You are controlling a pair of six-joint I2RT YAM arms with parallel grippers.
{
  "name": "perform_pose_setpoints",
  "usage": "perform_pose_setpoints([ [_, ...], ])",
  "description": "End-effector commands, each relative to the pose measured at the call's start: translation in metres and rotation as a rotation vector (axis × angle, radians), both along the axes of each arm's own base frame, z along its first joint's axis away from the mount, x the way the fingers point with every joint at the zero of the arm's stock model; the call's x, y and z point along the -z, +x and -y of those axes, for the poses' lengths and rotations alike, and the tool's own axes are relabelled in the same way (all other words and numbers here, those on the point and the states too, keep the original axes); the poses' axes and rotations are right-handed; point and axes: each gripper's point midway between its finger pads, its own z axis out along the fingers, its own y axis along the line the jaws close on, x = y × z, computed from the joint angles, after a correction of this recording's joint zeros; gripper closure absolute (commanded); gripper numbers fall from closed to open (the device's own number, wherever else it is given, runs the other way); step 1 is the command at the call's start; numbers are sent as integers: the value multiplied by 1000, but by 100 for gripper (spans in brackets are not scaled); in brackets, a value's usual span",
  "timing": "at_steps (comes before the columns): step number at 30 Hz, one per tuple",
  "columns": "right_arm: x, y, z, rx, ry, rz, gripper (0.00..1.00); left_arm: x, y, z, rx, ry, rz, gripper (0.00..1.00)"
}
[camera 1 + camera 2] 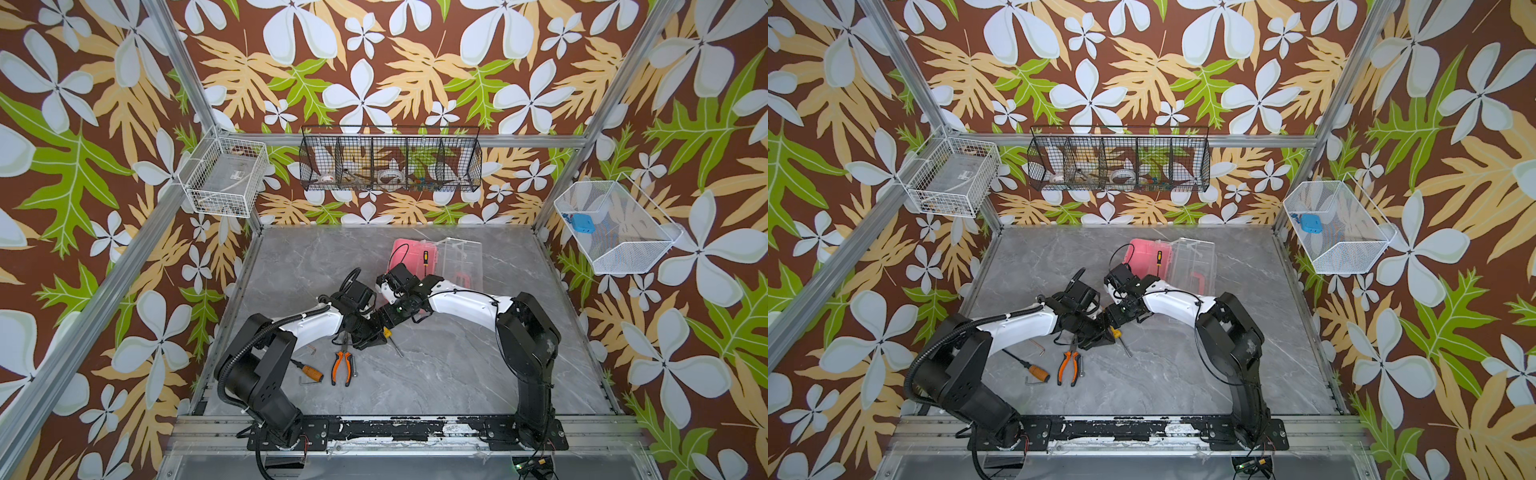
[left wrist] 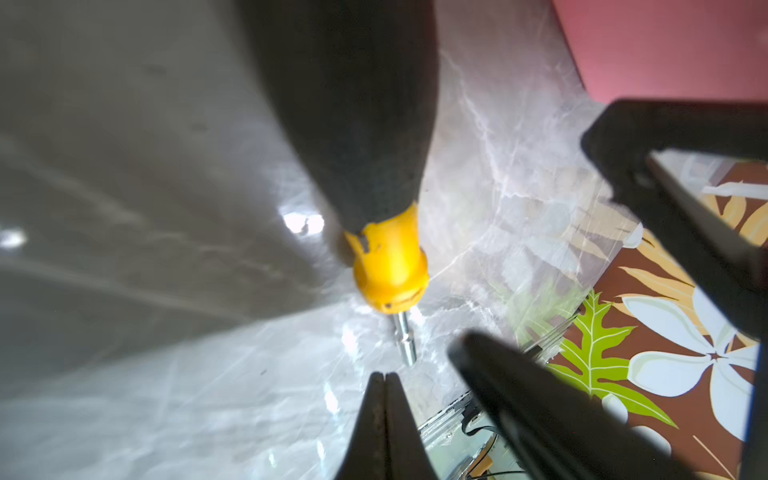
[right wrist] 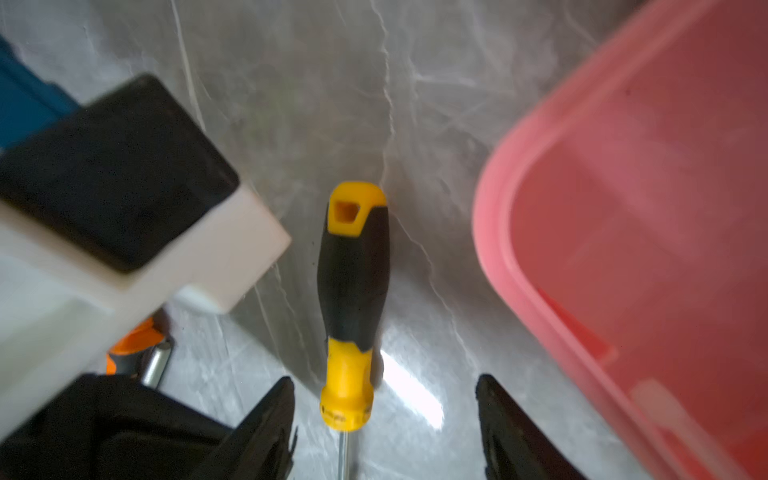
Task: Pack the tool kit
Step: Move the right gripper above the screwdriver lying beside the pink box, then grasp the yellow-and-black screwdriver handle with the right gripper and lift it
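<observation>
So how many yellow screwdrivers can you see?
2. One yellow screwdriver lies in the pink case; the other lies on the table beside the case, between the open jaws of the right end effector. The arms may hide more.

Walls: brown wallpaper (image 1: 374,62) with big white flowers and green and tan leaves, behind and to either side of the left gripper (image 2: 384,376) and right gripper (image 3: 384,382).
Frame: aluminium posts (image 1: 180,70) at the back corners.
Bench: grey marble-look bench (image 1: 457,374) under both grippers.
Baskets: black wire basket (image 1: 390,158) on the back wall; white wire basket (image 1: 224,183) on the left gripper's side; white mesh basket (image 1: 615,228) on the right gripper's side.
Light: glare patch (image 3: 411,395) on the bench just beside the right gripper.
</observation>
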Motion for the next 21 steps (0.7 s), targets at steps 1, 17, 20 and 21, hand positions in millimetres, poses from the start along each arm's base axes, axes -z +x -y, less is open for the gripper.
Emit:
perform_pose_setpoints([
  [1, 8, -5, -4, -56, -63, 16, 34, -9, 10, -14, -42, -9, 55, 100],
  [17, 40, -23, -1, -92, -178, 32, 57, -28, 29, -90, -309, 23, 134, 95],
  [20, 44, -20, -2, -82, -201, 50, 58, -31, 32, -91, -321, 15, 140, 94],
  [21, 46, -20, -3, -83, -210, 50, 59, -31, 32, -90, -320, 13, 140, 93],
])
